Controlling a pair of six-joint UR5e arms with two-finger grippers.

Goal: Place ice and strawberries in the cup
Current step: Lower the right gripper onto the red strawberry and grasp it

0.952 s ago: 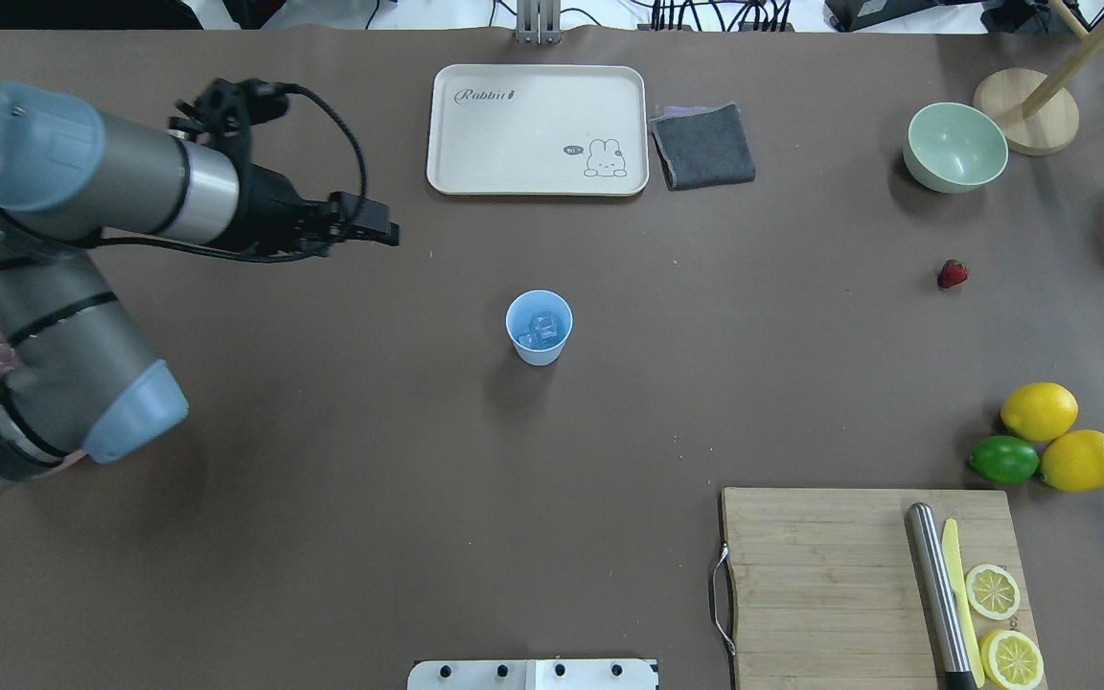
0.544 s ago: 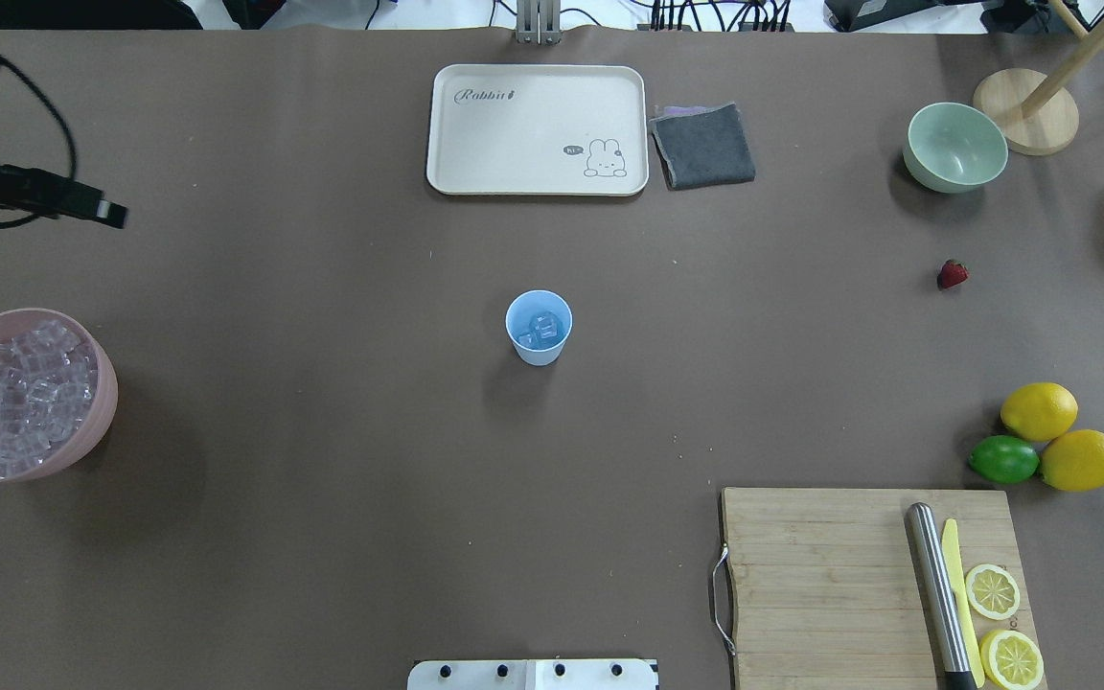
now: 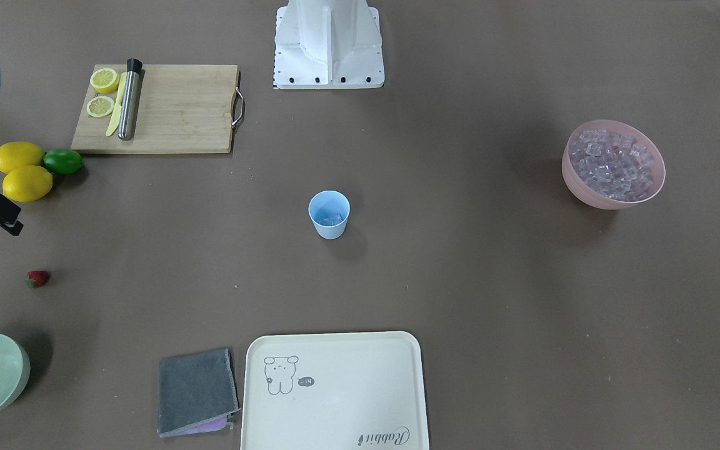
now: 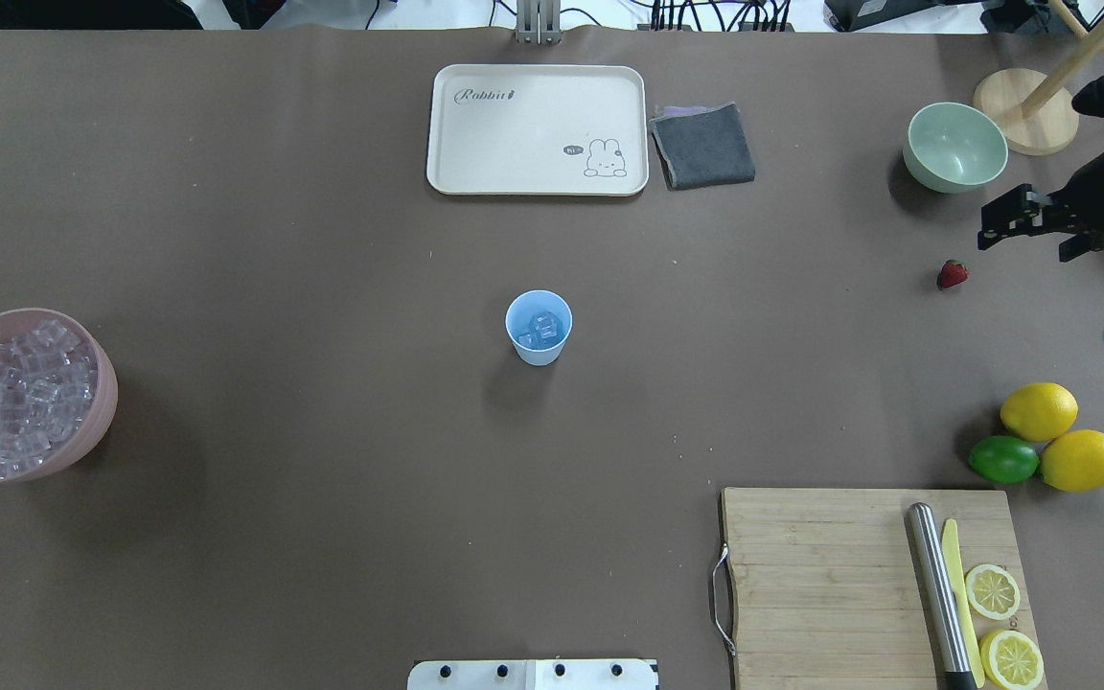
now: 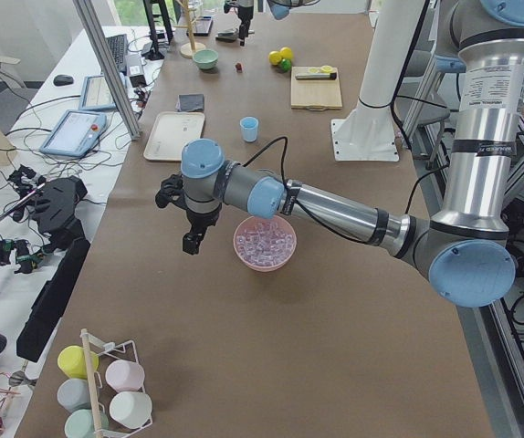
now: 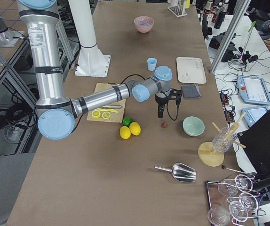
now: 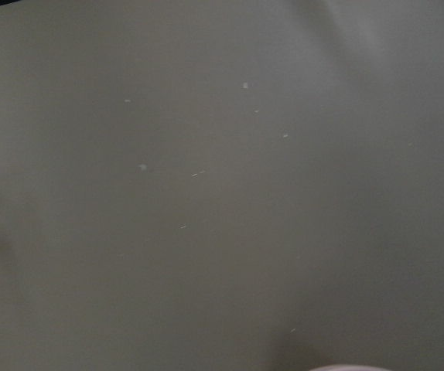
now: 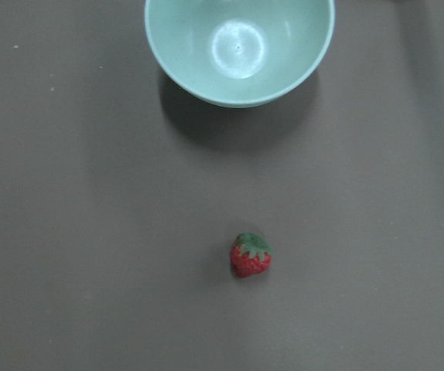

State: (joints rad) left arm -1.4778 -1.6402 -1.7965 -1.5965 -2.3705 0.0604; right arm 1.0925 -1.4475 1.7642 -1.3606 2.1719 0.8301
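Strawberry [image 4: 952, 274] lies on the worktop [image 4: 322, 287] near our right tool [image 4: 993, 225]; ice [image 4: 542, 331] sits in the central cup [image 4: 539, 356]. Both that tool and the left tool [image 5: 192, 245] are open.

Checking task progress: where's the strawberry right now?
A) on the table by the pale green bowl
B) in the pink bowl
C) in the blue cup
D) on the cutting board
A: the strawberry lies on the bare table near the pale green bowl; the cup holds only ice.
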